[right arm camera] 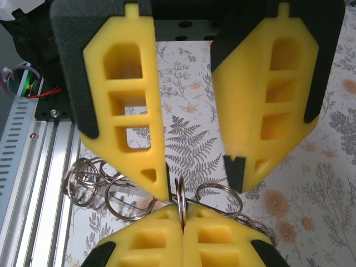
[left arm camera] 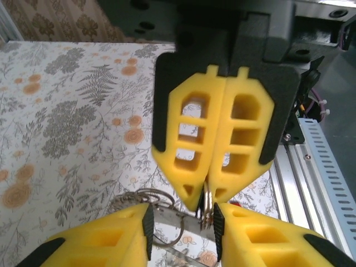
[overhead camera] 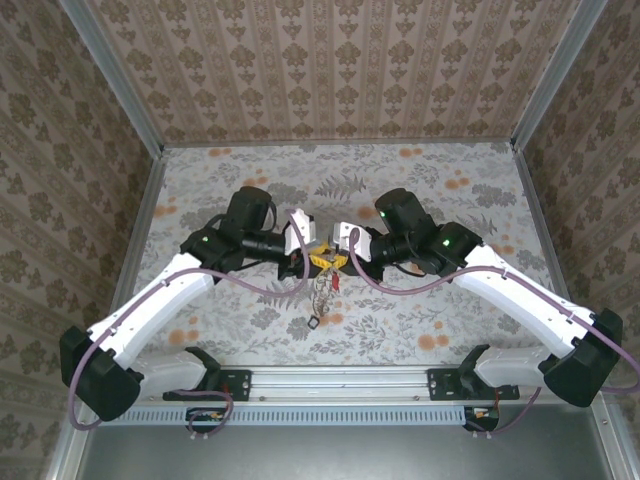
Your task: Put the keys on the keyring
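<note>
Between the two hands, above the middle of the surface (overhead camera: 450,300), the keyring (right arm camera: 181,196) stands edge-on. It is clenched by the right hand (right arm camera: 182,218), whose fingers meet flat with no gap. Facing it, the left hand (right arm camera: 197,181) is released, its fingers parted to either side of that ring and gripping nothing I can confirm. Further linked rings (right arm camera: 123,201) hang just beside the pinched one. In the top view the keys (overhead camera: 320,293) trail as a thin metal cluster from the hands toward the near edge, ending in a small black piece (overhead camera: 313,322).

Assessment: the ring is secured and presented to the other hand. The threading appears to be in hand, not finished. How many keys already sit on the ring cannot be established. Key blades are too small to read in the top view and are cut off below the fingers in both wrist views. Whether the cluster touches the surface is unclear.
</note>
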Controlling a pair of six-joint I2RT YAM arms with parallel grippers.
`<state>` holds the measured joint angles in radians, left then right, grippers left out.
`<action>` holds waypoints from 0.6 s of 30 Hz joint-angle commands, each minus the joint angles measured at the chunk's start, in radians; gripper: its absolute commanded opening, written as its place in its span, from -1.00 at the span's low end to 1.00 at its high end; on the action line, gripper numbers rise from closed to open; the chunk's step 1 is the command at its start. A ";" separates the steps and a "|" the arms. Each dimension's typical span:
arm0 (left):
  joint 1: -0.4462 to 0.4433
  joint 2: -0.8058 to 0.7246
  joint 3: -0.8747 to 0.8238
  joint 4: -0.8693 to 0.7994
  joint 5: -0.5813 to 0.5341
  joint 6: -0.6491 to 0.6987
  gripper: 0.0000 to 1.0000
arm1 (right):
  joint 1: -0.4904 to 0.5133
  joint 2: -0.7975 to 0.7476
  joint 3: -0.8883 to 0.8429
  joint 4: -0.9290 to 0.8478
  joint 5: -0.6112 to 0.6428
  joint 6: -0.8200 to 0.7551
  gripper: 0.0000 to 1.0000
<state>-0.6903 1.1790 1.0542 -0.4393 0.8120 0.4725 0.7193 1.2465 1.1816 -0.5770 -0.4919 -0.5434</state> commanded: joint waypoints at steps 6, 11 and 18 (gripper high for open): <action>-0.034 0.024 0.043 -0.021 -0.002 0.036 -0.92 | 0.008 -0.005 0.029 0.034 0.000 0.016 -1.00; -0.026 0.011 0.048 -0.022 0.012 0.039 -1.00 | 0.007 -0.018 0.014 0.034 0.004 0.011 -0.90; 0.047 -0.051 -0.057 0.251 0.184 -0.144 -1.00 | -0.016 -0.098 -0.084 0.129 -0.033 0.071 -0.60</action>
<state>-0.6655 1.1740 1.0264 -0.3477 0.8963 0.4213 0.7109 1.1877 1.1213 -0.4969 -0.4812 -0.5091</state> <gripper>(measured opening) 0.045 0.198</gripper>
